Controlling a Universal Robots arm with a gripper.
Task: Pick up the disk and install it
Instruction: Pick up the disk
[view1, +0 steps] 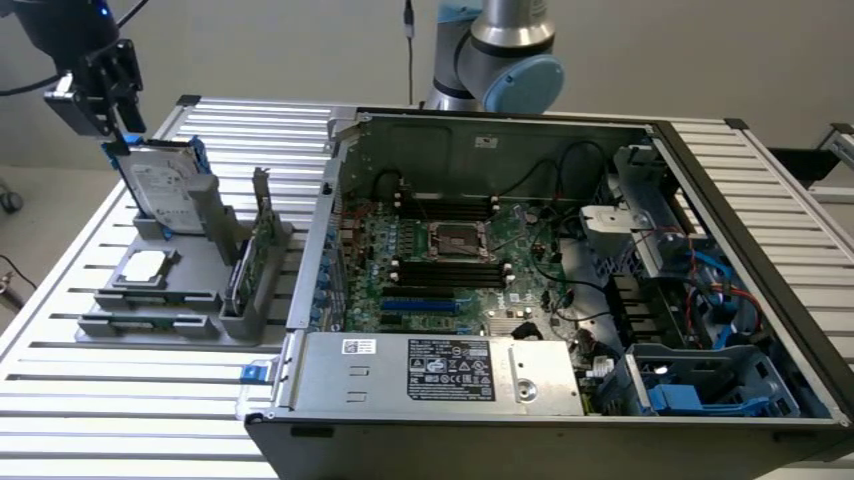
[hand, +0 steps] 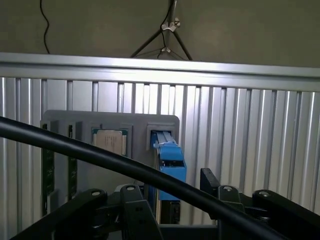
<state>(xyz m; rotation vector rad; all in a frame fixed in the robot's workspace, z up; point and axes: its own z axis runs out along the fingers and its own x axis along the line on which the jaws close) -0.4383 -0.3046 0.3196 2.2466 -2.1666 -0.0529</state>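
Silver-grey disk (view1: 160, 190), blue carrier, white label, standing on edge in grey holder (view1: 187, 262)

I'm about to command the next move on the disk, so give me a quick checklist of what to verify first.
1. Fingers open: ok, one stands either side of the disk.
2. Disk upright in its grey holder: ok.
3. Gripper above the disk's top edge: ok.
4. Black cable clear of the fingers: cannot tell; it crosses the wrist view in front of them.
5. Computer case open: ok.
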